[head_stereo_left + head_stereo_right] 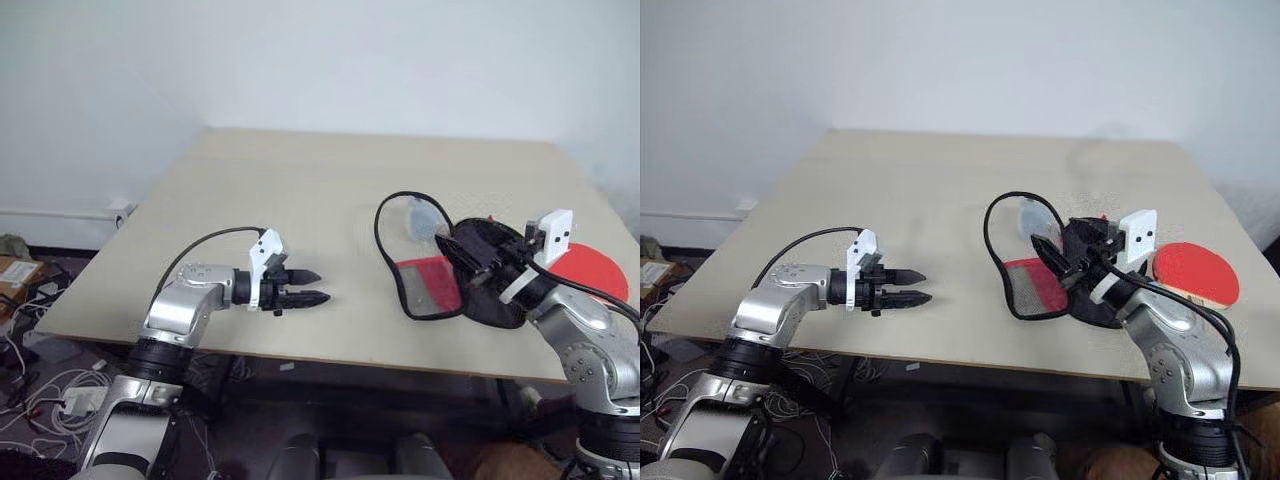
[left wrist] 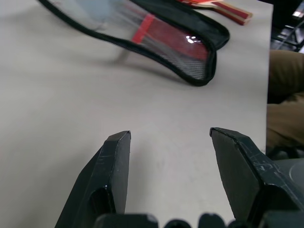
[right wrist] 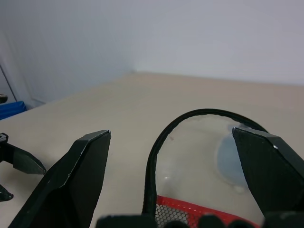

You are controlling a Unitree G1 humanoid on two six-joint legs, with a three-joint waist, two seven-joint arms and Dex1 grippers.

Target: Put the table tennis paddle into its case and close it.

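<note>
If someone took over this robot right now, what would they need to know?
Left gripper: open, empty, hovering over bare table.
Right gripper: open, holding nothing, above the case.
The case lies unzipped, its flap standing up.
The table tennis paddle lies on the table beside the case, on the robot's right.
Done: case is open.
Left: pick up the paddle, slide it in, zip the case shut.

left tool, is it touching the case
Apart. The left eye view shows bare table between the left tool and the case.
</note>
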